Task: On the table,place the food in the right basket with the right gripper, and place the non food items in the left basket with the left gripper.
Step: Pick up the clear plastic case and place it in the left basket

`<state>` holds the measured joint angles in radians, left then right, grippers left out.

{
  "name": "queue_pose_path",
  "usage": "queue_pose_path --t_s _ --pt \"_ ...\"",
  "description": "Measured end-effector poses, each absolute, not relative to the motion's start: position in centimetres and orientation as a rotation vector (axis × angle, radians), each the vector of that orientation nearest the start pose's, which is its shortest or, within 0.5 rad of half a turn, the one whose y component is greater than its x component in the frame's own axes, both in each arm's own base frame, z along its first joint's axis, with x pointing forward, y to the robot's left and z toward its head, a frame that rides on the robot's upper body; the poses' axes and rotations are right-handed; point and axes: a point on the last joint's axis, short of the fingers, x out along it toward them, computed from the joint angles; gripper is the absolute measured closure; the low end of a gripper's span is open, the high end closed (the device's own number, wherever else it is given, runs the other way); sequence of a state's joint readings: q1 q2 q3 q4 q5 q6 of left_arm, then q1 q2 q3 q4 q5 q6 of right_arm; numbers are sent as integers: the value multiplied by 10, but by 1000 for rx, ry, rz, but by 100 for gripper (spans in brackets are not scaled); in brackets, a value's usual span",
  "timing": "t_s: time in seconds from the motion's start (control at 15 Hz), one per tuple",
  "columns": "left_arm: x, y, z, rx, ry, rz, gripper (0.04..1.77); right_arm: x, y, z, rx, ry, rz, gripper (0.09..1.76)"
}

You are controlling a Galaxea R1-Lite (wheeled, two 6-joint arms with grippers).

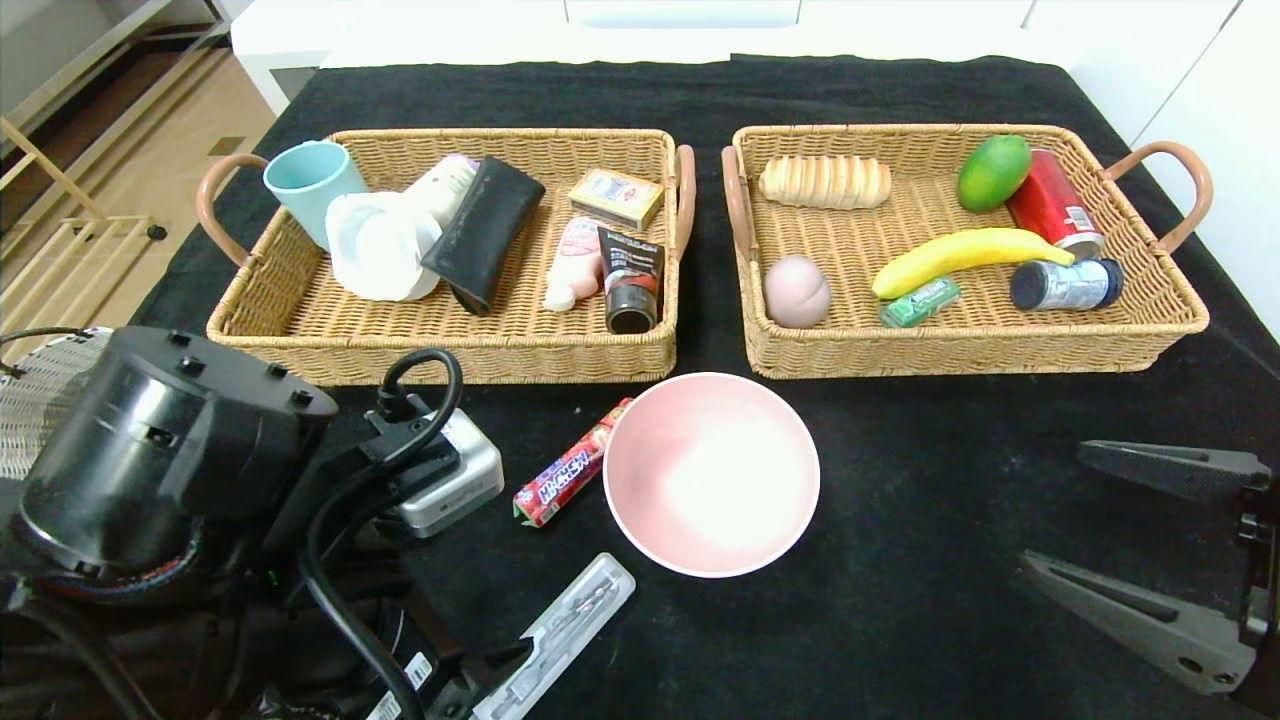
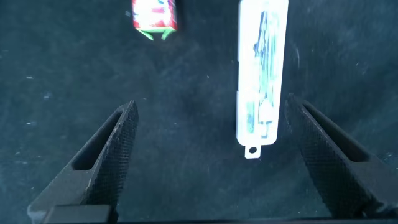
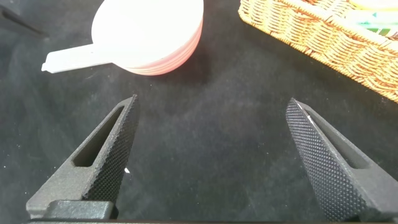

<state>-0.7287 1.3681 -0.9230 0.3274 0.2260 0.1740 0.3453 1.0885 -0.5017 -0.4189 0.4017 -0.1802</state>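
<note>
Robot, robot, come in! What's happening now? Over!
Left gripper open above cutlery box. Right gripper open, empty, near pink bowl. Candy pack on table. Nothing blocking.

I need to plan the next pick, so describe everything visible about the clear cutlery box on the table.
The clear cutlery box is a slim, long, see-through plastic case with a small hanging tab at one end; cutlery shows faintly inside. It lies flat on the black cloth of the table, closed as far as can be seen, near the pink bowl and the candy stick pack, touching neither. The open left gripper hovers over its tab end, with the box off-centre, nearer one finger, ungrasped.
</note>
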Motion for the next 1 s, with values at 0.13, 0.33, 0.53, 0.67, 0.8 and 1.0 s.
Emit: queue_pose_path --t_s 0.13,0.33,0.53,0.67,0.8,1.0 --pt "155 -137 210 543 669 -555 11 136 58 215 -167 104 760 14" --pt "157 -146 202 589 693 -555 10 136 58 215 -167 104 760 14" --pt "159 -155 193 626 718 -562 10 136 58 215 -167 103 760 14" --pt "161 -161 188 654 731 -549 10 136 58 215 -167 105 760 14" --pt "162 -166 183 671 745 -551 10 136 58 215 -168 104 759 14" --pt "164 -170 177 685 763 -536 10 136 58 215 -168 104 758 14"
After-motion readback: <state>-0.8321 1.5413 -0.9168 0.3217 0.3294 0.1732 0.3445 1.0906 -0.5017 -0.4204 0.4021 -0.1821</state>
